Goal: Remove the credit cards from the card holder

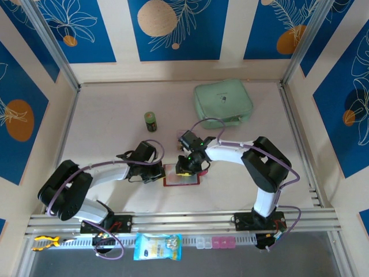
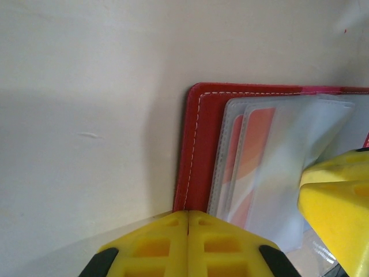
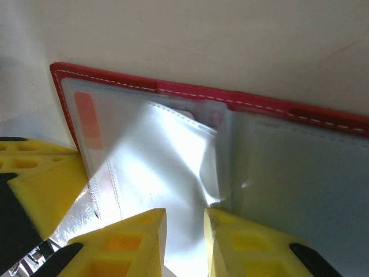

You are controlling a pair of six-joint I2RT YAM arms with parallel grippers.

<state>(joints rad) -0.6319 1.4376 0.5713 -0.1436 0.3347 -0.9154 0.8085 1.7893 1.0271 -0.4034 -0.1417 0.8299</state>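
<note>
Pale beige table (image 1: 115,115): carries all items noted. Mint-green zippered fabric pouch (image 1: 223,103): lies flat at the far side, slightly right of centre, just beyond the right gripper. Red stitched rectangular card holder (image 1: 183,180): lies open and flat near the table's near edge, between the two grippers, clear plastic sleeves facing up. Left gripper (image 2: 188,222): jaws pressed fully together, tips at the holder's red left edge. Right gripper (image 3: 185,222): jaws narrowly parted over the sleeves, one buckled clear sleeve (image 3: 173,156) lying in the gap; pinch cannot be confirmed. Orange-and-white card (image 2: 253,144): seated inside a sleeve. Small green cylindrical bottle (image 1: 151,121): upright, beyond the left gripper.
</note>
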